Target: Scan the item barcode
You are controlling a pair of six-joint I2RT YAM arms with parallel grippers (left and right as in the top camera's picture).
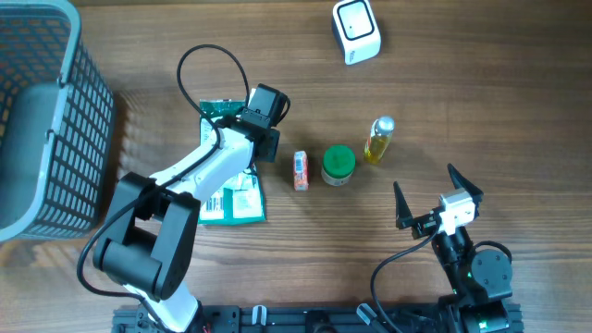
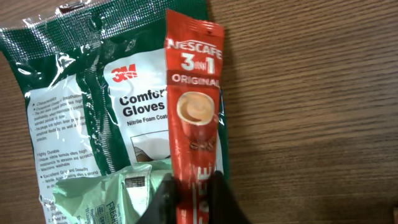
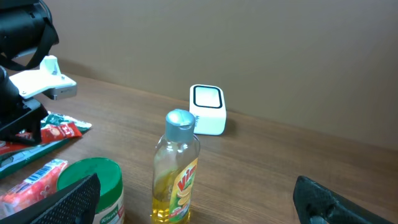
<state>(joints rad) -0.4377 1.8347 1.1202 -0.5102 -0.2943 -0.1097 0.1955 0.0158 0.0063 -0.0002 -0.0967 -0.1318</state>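
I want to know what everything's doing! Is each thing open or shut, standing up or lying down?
Left pincer: shut on the sachet.
Right pincer: open, holding nothing.
Sachet: held just above the gloves, pinched at one end.
Gloves: lying flat, under the sachet.
Bottle: upright, capped.
Jar: upright, lid on.
Packet: lying flat.
Scanner: standing, untouched.

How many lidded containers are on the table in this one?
2: the green-lidded jar at mid-table and the yellow oil bottle just to its right. The left arm may hide others.
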